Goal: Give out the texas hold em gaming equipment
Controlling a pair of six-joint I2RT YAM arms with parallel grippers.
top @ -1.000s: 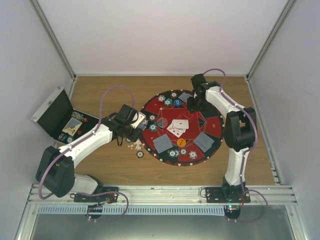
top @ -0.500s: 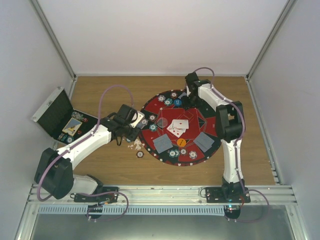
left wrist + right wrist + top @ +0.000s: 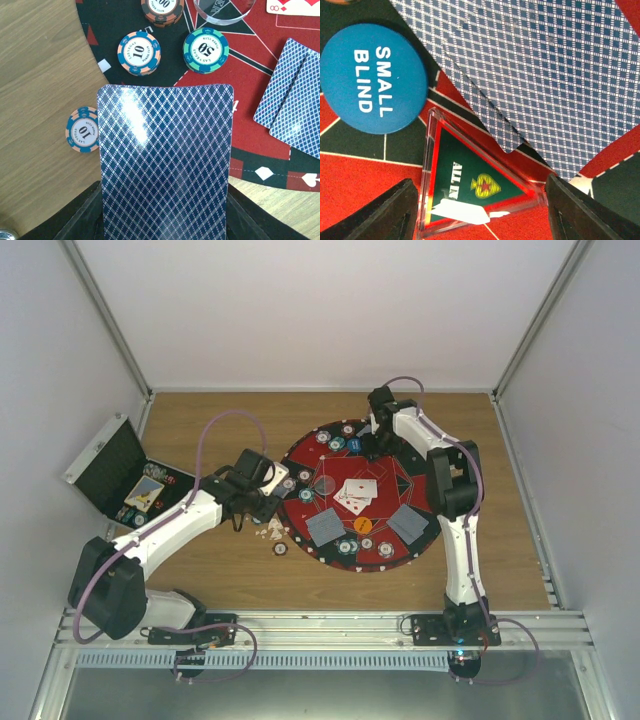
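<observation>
My left gripper (image 3: 165, 220) is shut on a blue-backed playing card (image 3: 165, 160), held back-up over the left rim of the round mat (image 3: 425, 485). It also shows in the top view (image 3: 275, 490). Beyond the card lie a "10" chip (image 3: 138, 52) and a teal "50" chip (image 3: 205, 50) on the mat, and another "10" chip (image 3: 82, 130) on the wood. My right gripper (image 3: 372, 443) is at the mat's far side. Its fingers (image 3: 560, 205) are open around a clear triangular "ALL IN" marker (image 3: 470, 185), beside the blue "SMALL BLIND" disc (image 3: 372, 80) and two face-down cards (image 3: 545, 75).
The open black case (image 3: 110, 465) with cards and chips stands at the left. Face-up cards (image 3: 358, 492), an orange disc (image 3: 363, 524) and face-down pairs (image 3: 325, 525) (image 3: 407, 523) lie on the mat. A loose chip (image 3: 280, 548) lies on the wood.
My right gripper has moved slightly left and down toward the mat. The left arm has hardly moved.
</observation>
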